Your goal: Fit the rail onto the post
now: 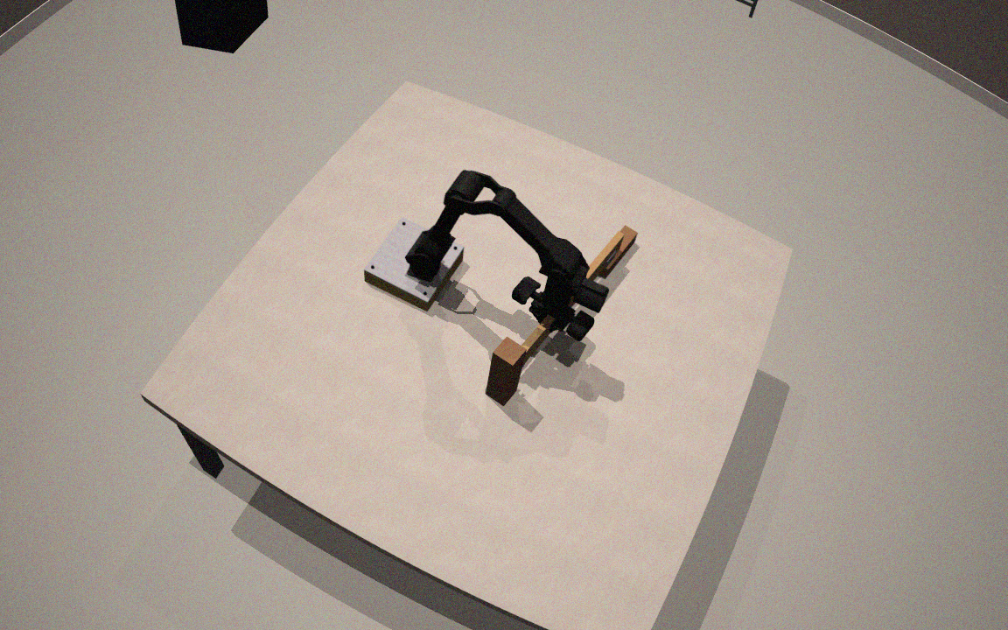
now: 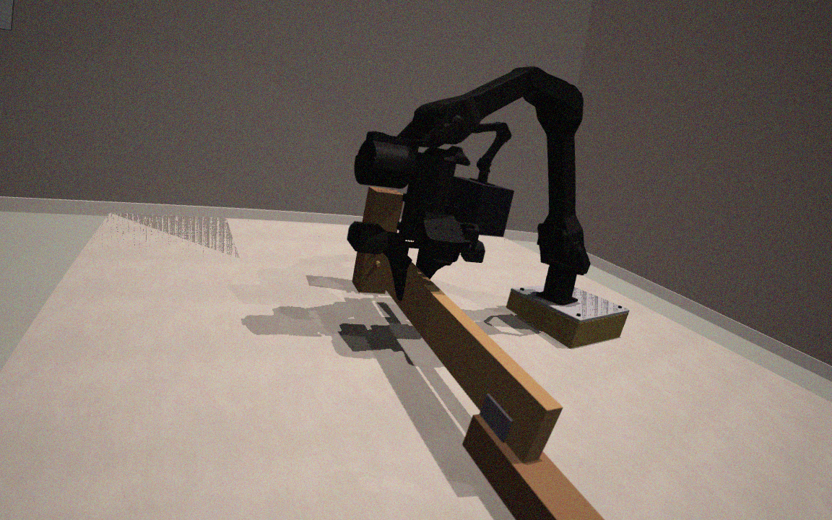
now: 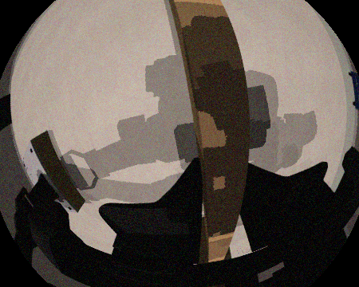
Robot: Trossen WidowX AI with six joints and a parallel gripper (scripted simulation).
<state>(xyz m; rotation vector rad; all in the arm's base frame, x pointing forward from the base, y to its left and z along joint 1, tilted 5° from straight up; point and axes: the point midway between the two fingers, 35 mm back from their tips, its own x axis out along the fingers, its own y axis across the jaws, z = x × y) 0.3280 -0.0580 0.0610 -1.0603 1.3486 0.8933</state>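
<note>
The gripper (image 2: 417, 271) is clamped on the rail (image 2: 471, 352), one dark finger (image 2: 399, 278) pressed against the side facing the exterior camera and the other on the far side, close to the rail's end by the post (image 2: 380, 239). In the wrist view the rail (image 3: 217, 112) runs straight up the middle between the two black fingers, with the gripper's shadow falling across its top face.

Above the grip, the black wrist body hangs directly over the rail, and the arm (image 1: 507, 215) arches back to its grey base plate (image 1: 406, 262) on the table (image 1: 335, 438).

The rail is held off the table top near the post; its shadow lies on the surface beside it. Its other end sits on the footboard block (image 2: 522, 471), next to a small dark bracket (image 2: 495, 417). From above, the rail (image 1: 535, 337) reaches up to the post (image 1: 504, 372), but whether the end face touches the post cannot be told, and the pegs are hidden.
</note>
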